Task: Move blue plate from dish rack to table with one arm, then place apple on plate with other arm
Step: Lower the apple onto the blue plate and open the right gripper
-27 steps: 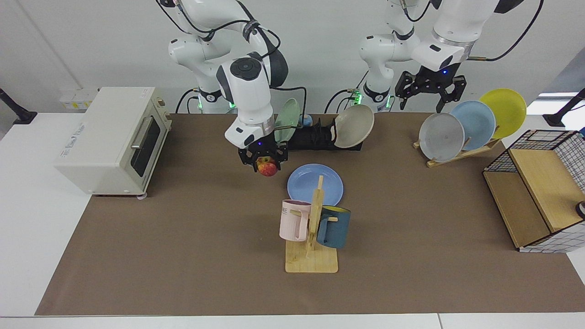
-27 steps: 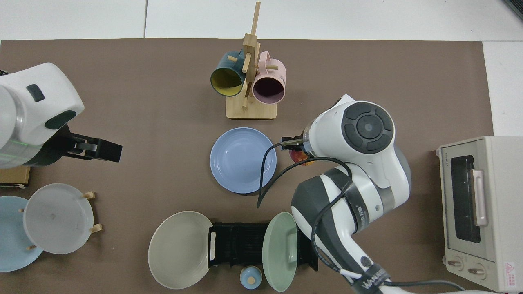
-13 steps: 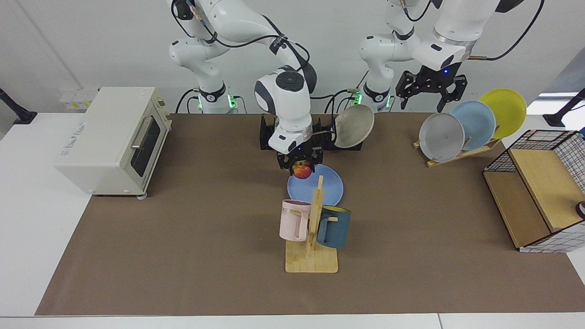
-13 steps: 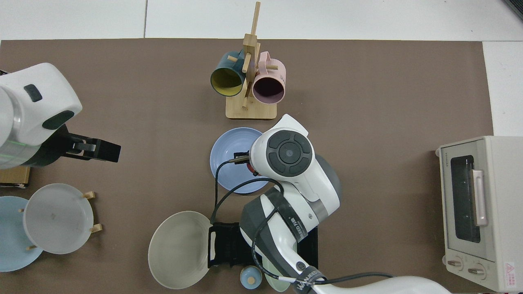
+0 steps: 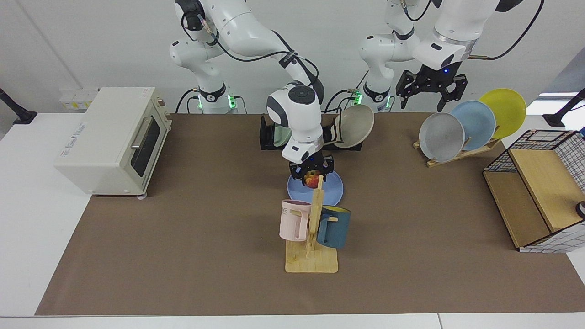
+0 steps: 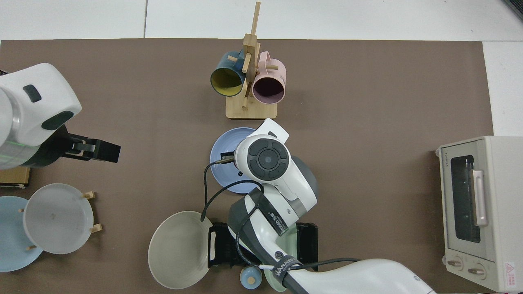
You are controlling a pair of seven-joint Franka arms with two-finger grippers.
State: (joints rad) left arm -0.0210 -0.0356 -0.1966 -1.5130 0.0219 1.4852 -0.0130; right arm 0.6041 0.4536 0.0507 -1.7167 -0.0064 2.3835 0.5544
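Observation:
The blue plate (image 5: 332,190) lies flat on the brown mat of the table (image 5: 192,237), just behind the mug stand. My right gripper (image 5: 313,177) hangs low over the plate's middle, shut on the red and yellow apple (image 5: 311,182). In the top view the right arm's wrist (image 6: 267,158) covers the apple and most of the blue plate (image 6: 224,165). The black dish rack (image 5: 266,133) stands behind, with a beige plate (image 5: 353,126) leaning at one end. My left gripper (image 5: 429,93) waits open in the air near the wooden plate stand, holding nothing.
A wooden mug stand (image 5: 312,237) with a pink and a dark blue mug is close in front of the plate. A toaster oven (image 5: 114,137), a plate stand (image 5: 457,153) with grey, sky-blue and yellow plates, and a wire and wood crate (image 5: 539,192) flank the mat.
My right arm has carried the apple from beside the blue plate to over its middle and lowered it. The left arm has stayed where it was.

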